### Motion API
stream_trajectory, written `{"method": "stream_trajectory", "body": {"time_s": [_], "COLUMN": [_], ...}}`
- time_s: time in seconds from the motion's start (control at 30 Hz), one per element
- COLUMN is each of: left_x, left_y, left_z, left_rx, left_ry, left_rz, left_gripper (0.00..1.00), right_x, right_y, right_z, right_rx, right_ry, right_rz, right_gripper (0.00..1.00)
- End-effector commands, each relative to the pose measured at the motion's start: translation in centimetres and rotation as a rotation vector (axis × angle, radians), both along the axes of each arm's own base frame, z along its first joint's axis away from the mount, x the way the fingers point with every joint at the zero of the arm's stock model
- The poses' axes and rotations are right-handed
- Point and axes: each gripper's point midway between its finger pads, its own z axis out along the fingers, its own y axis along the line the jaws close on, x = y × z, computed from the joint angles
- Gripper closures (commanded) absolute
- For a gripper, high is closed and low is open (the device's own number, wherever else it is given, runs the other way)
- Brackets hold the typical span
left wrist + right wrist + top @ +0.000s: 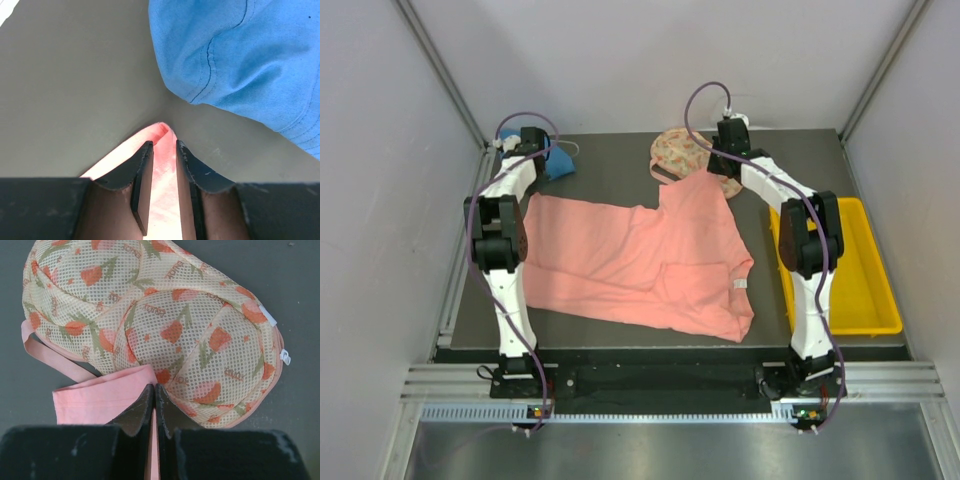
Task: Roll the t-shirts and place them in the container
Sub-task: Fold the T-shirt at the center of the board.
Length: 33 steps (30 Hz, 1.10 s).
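A salmon-pink t-shirt (650, 265) lies spread flat across the dark table, its white neck label (741, 285) toward the near right. My left gripper (525, 187) is at the shirt's far left corner. In the left wrist view its jaws (164, 145) stand apart, with the pink corner (162, 131) lying between them. A bunched blue cloth (240, 60) sits just beyond. My right gripper (713, 170) is shut on the pink shirt's far right corner (100, 400), and its fingertips (156, 387) are above a peach floral-print mesh piece (165, 325).
A yellow bin (880, 325) stands along the table's right edge beside the right arm. The blue cloth (558, 160) and the floral piece (678, 150) lie at the far edge of the table. Grey walls close in both sides.
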Motion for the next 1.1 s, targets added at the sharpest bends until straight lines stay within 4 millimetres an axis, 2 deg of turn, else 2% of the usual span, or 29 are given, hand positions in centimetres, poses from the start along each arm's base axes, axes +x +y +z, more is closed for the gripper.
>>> {"method": "stream_trajectory", "body": {"time_s": [0.0, 0.47, 0.6, 0.73, 0.87, 0.9, 1.07], "left_x": [0.0, 0.4, 0.8, 1.4, 1.7, 1.9, 1.3], "left_y": [0.7, 0.8, 1.0, 1.4, 1.9, 1.9, 2.8], "left_z": [0.0, -1.4, -1.2, -0.1, 1.6, 1.9, 3.3], "left_rx": [0.03, 0.034, 0.035, 0.046, 0.058, 0.059, 0.06], "left_ry": [0.003, 0.024, 0.006, -0.027, -0.075, -0.091, -0.13], "left_rz": [0.009, -0.002, 0.002, -0.001, 0.0, -0.003, 0.007], "left_gripper": [0.71, 0.76, 0.82, 1.0, 1.0, 1.0, 1.0], "right_x": [0.6, 0.4, 0.2, 0.0, -1.0, -1.4, -3.3], "right_y": [-0.3, -0.6, -0.8, -1.4, -2.0, -2.2, -3.2], "right_z": [4.8, 5.0, 5.4, 6.1, 7.6, 8.7, 10.6], "right_rx": [0.034, 0.027, 0.019, 0.009, -0.003, -0.004, -0.013], "right_ry": [-0.102, -0.1, -0.106, -0.118, -0.136, -0.151, -0.171], "right_rz": [-0.001, -0.001, -0.004, -0.015, -0.026, -0.029, -0.049], "right_gripper": [1.0, 1.0, 1.0, 1.0, 1.0, 1.0, 1.0]}}
